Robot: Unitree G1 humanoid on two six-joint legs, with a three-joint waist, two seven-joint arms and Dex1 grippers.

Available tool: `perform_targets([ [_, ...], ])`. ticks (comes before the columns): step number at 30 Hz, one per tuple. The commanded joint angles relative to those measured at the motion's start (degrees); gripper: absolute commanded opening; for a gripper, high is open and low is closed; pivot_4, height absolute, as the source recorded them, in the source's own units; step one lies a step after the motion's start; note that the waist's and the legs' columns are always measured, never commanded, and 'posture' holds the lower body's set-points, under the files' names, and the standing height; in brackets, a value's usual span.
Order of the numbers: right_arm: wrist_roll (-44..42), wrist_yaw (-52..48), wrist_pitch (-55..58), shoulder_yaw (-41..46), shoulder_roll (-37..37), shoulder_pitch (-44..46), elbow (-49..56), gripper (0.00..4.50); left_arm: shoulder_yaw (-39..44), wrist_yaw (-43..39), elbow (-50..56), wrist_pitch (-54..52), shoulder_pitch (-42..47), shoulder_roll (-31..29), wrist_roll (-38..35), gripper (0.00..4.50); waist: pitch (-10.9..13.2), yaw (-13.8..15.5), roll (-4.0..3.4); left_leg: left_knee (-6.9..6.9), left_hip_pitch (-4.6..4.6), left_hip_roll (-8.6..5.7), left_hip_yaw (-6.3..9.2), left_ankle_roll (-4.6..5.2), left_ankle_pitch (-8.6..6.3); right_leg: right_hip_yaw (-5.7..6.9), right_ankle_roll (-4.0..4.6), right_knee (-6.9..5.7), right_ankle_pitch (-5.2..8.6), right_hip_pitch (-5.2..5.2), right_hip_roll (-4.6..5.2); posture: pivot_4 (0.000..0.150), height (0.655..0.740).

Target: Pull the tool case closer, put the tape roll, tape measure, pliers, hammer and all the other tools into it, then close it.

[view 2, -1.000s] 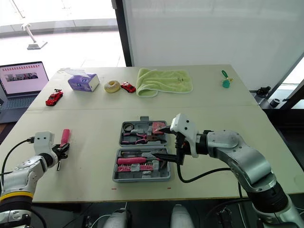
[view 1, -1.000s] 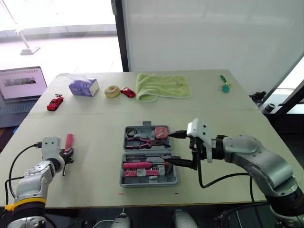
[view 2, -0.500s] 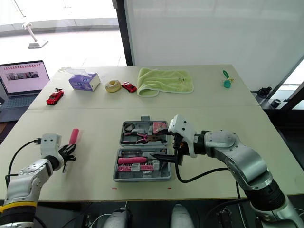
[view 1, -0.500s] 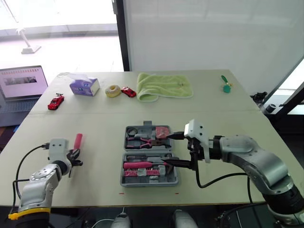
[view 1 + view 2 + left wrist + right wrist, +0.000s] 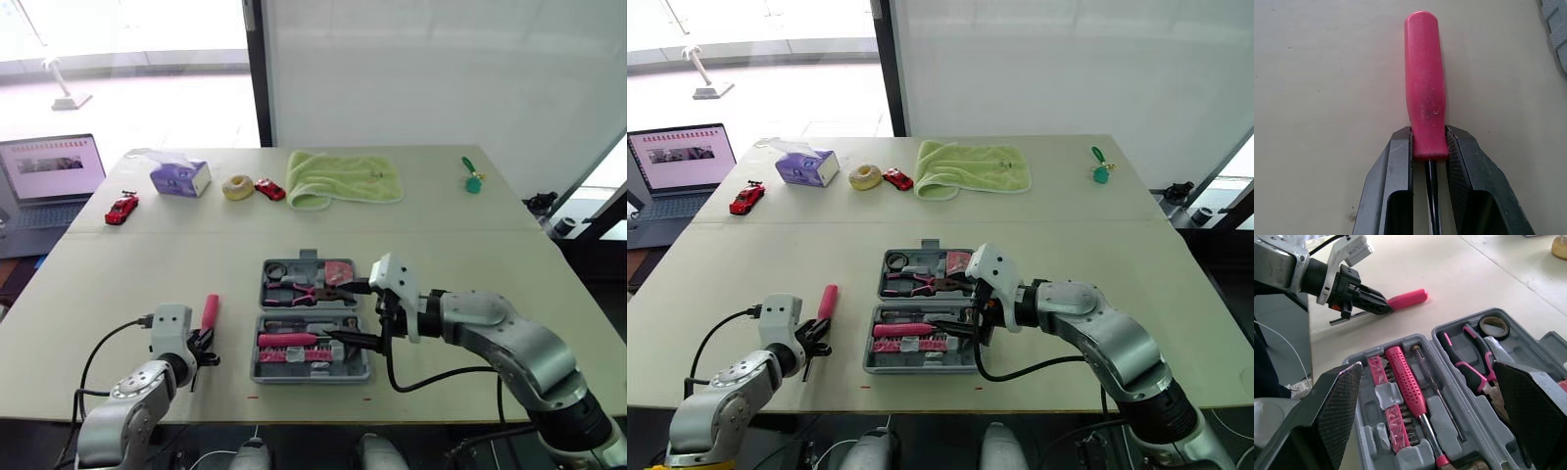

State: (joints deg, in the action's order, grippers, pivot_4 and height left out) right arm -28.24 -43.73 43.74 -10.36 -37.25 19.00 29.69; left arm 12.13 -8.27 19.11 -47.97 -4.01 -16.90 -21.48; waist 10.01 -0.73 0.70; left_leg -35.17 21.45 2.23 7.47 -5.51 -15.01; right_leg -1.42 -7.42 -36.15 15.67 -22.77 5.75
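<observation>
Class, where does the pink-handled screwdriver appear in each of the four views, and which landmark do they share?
Left eye view: pink-handled screwdriver lower left, left of the tool case.
Right eye view: the same place, lower left.
Left wrist view: mid-picture, clamped in the left gripper.
Right wrist view: beyond the open case, in that gripper.
Shared landmark: the grey tool case.

We count one open tool case (image 5: 310,378) at the centre of the frame, holding one pair of pliers (image 5: 299,292) and one tape roll (image 5: 275,270), with one pink-handled screwdriver (image 5: 209,311) to its lower left. Across the upper part of the counter (image 5: 441,245) we count two red toy cars (image 5: 121,207) (image 5: 268,189), one tissue box (image 5: 180,178), one pale ring (image 5: 236,187), one green towel (image 5: 343,177) and one small green object (image 5: 472,178). We count one laptop (image 5: 47,181) at the left edge.
</observation>
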Motion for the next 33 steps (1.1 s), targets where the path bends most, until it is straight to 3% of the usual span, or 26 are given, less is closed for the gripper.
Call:
perform_targets([
  [1,-0.5,0.9,0.0,1.3,0.3,0.1,2.7,4.5,-0.4,-0.3,-3.4,0.5,-1.0,0.6,0.9,0.9,-0.1,0.0,-0.1,0.0,-0.01,0.0,0.0,0.0,0.0,0.0,0.0,0.0,0.0,0.0,0.0,0.15,0.74],
  [8,-1.2,2.2,0.8,3.0,0.1,-0.3,3.1,4.5,0.2,-1.6,-3.8,0.6,-0.6,1.3,-0.2,4.34,-0.2,-0.1,-0.3,0.01,-0.07,0.0,0.0,0.0,0.0,0.0,0.03,-0.01,-0.01,0.04,0.0,0.15,0.74],
  [10,-1.1,2.4,1.0,3.3,0.1,-0.4,3.2,4.5,1.6,-2.0,-1.1,-1.2,0.0,0.1,-1.3,4.43,-0.2,-0.3,-0.32,0.02,-0.07,0.0,0.0,0.0,0.0,0.0,0.03,-0.02,-0.01,0.03,0.0,0.15,0.74],
  [13,-1.5,2.7,1.3,3.8,0.3,-0.8,3.4,4.5,4.5,-5.1,6.0,-7.6,1.3,-6.4,-4.7,4.43,-0.1,-0.5,-0.16,0.04,-0.05,0.01,0.01,0.0,0.0,0.0,0.03,-0.05,-0.01,-0.04,-0.02,0.15,0.74],
  [16,-2.1,3.7,1.7,4.8,1.1,-1.2,3.8,4.5,12.5,-11.5,12.5,-22.0,6.2,-18.8,-14.5,4.43,0.1,-0.3,0.09,0.04,0.11,0.03,0.05,0.0,0.0,0.0,0.02,-0.08,-0.02,-0.21,-0.04,0.15,0.74],
  [19,-1.9,4.8,1.5,5.0,1.8,-1.2,3.5,4.5,13.7,-26.2,8.4,-25.9,11.0,-39.3,-19.1,4.43,0.4,-0.1,0.29,0.02,0.21,0.02,0.1,-0.01,0.0,0.04,0.07,-0.09,-0.02,-0.28,-0.04,0.15,0.74],
  [21,-1.9,5.8,1.6,4.8,2.9,-0.5,3.0,4.5,8.7,-39.4,1.9,-14.2,10.6,-51.0,-14.7,4.43,0.5,-0.4,0.25,0.03,0.24,0.0,0.0,-0.01,0.0,-0.04,0.13,0.01,-0.05,-0.3,-0.02,0.15,0.74],
  [24,-2.0,6.6,1.7,4.6,4.3,0.1,2.6,4.5,-1.2,-57.9,-10.4,17.9,14.1,-57.7,-3.3,4.43,0.8,-0.3,-0.38,0.12,0.31,0.01,-0.18,-0.02,0.0,-0.1,0.17,0.08,-0.05,-0.46,0.01,0.15,0.74],
  [26,-1.7,7.1,1.7,4.2,5.0,0.5,2.4,4.5,-8.7,-69.6,-22.0,44.9,22.4,-56.0,4.7,4.43,0.8,0.0,-0.42,0.24,0.46,0.05,-0.19,-0.03,0.01,-0.07,0.18,0.01,-0.04,-0.7,-0.01,0.15,0.74],
  [29,-1.7,8.4,1.5,4.5,6.1,0.0,3.1,4.5,-26.7,-82.1,-39.1,77.8,43.1,-50.9,19.3,4.43,0.8,0.9,-0.27,0.12,0.85,0.21,-0.16,-0.11,0.08,0.03,0.22,-0.02,-0.09,-0.95,-0.17,0.15,0.74],
  [31,-1.8,9.2,1.6,4.9,6.6,-0.6,3.8,4.5,-36.3,-84.2,-48.5,96.0,51.9,-49.1,27.1,4.43,0.8,0.9,-0.2,0.04,1.09,0.22,-0.12,-0.48,0.28,0.1,0.23,0.08,-0.27,-1.07,-0.18,0.15,0.74],
  [33,-1.7,9.9,1.7,4.8,7.2,-0.8,4.1,4.5,-41.2,-84.2,-56.5,106.4,57.1,-46.4,30.7,4.43,0.8,0.3,-0.2,-0.01,1.1,0.15,-0.21,-0.56,0.33,-0.08,0.13,0.16,-0.33,-1.01,-0.17,0.15,0.74],
])
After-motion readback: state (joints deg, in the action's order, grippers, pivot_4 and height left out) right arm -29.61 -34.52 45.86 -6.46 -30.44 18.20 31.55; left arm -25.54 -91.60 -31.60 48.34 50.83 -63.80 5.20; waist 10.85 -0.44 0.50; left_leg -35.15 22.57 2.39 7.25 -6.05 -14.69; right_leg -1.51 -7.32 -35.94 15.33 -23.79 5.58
